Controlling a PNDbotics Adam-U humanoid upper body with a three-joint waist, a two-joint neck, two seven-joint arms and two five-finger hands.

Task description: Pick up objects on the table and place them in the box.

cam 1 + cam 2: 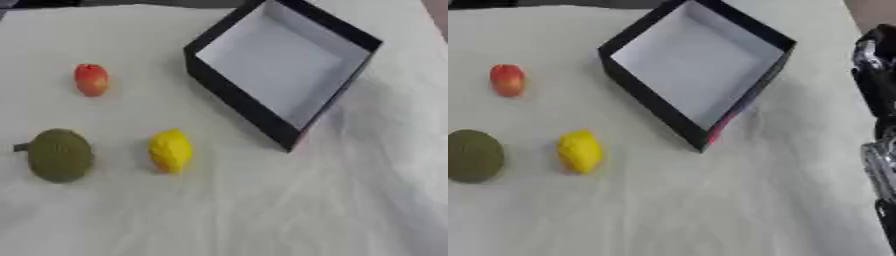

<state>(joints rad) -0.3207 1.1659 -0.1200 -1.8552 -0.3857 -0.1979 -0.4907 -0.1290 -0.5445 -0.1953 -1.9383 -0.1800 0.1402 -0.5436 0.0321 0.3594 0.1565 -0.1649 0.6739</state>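
No text, label, brand, number or sign can be read anywhere: none on the box, the three fruits, or the desk.

- The box is showing black walls outside and a pale grey-white lining inside, with a touch of pink-red at its near corner.
- The red-orange fruit is shading to yellow.
- The lemon-shaped fruit is glowing bright yellow.
- The round fruit is looking olive green and finely speckled.
- The bench is wearing a white cloth.
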